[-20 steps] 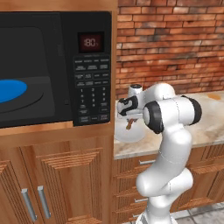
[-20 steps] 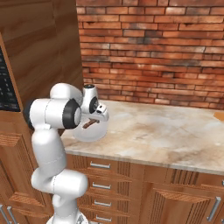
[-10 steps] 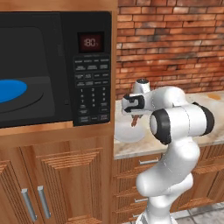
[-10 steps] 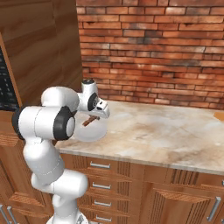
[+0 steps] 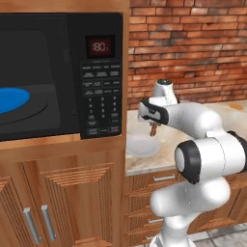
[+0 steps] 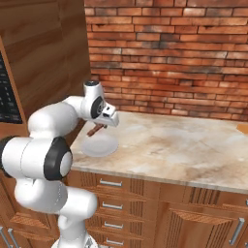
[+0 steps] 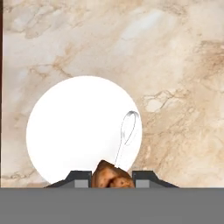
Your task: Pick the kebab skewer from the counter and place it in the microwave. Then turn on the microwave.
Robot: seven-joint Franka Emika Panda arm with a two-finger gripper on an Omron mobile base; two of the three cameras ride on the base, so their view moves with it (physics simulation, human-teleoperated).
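The kebab skewer (image 5: 154,129) (image 6: 96,129) (image 7: 109,176), a short stick with brown chunks, hangs in my gripper (image 5: 153,126) (image 6: 99,127) (image 7: 111,179), which is shut on it. It is held a little above a white plate (image 5: 141,145) (image 6: 100,146) (image 7: 78,127) at the left end of the beige counter (image 6: 184,145). The black microwave (image 5: 58,72) sits to the left, set in wood, with its blue round plate (image 5: 12,100) showing inside and its button panel (image 5: 101,103) under a red display.
A brick wall (image 6: 169,53) backs the counter. A small orange object (image 5: 236,106) (image 6: 243,127) lies at the far right. Wooden drawers (image 6: 116,193) with metal handles run below the slab. A wooden cabinet side (image 6: 53,58) stands between microwave and counter.
The arm's elbow has swung out and toward the cameras. The hand, still shut on the skewer, has stayed over the white plate, shifting only slightly.
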